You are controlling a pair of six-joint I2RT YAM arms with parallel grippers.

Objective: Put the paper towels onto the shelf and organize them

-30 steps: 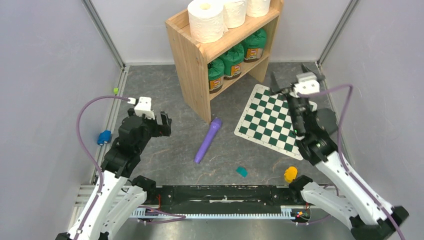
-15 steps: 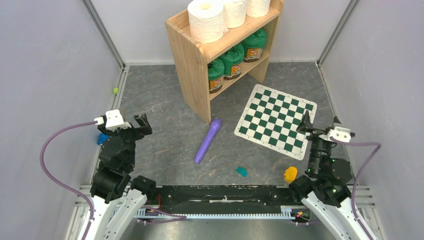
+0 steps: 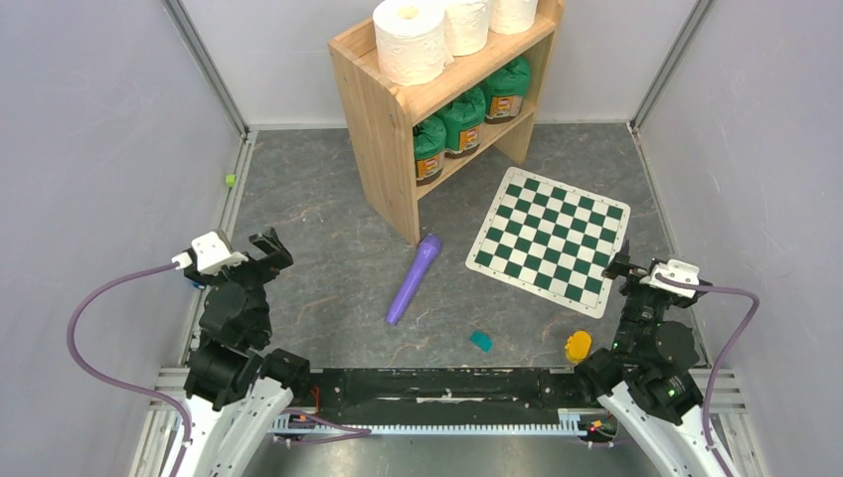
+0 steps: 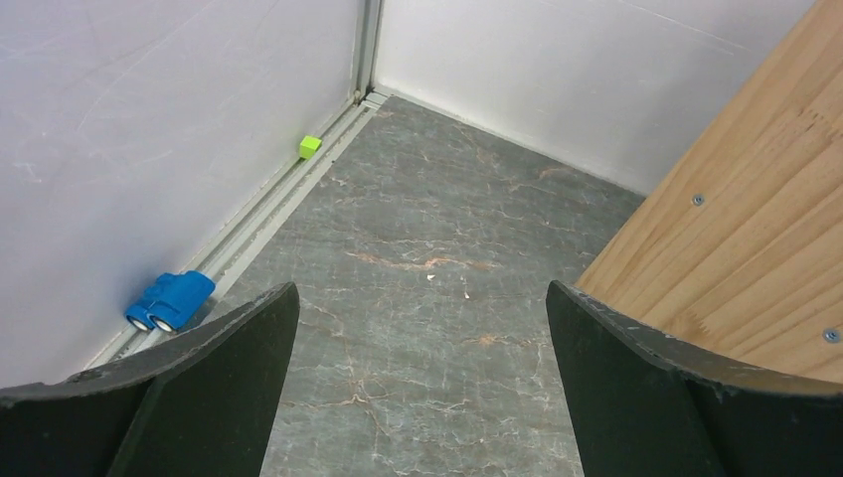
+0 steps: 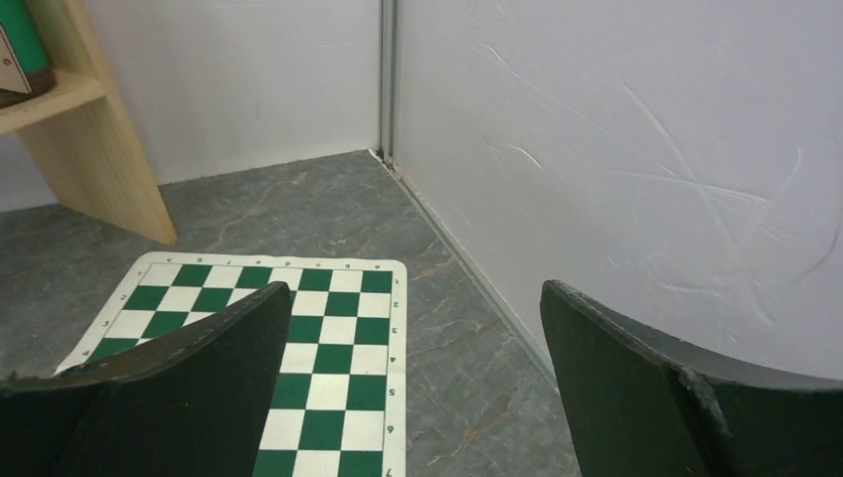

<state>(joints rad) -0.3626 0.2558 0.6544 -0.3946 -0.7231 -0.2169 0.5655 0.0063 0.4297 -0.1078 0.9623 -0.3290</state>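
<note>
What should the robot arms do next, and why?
Probably just rest both arms: all three paper towels already stand in a row on the top tier of the shelf, and the left tool and right tool are open and empty, near their bases.

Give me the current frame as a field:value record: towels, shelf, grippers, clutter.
paper towels: three rolls, upright in a row on the top tier
shelf: two tiers; green canisters fill the lower tier
left gripper: open, holding nothing
right gripper: open, holding nothing, facing the checkered board
loose items: purple cylinder, teal piece, yellow piece, blue toy, green cube
task state: all three rolls appear placed
</note>
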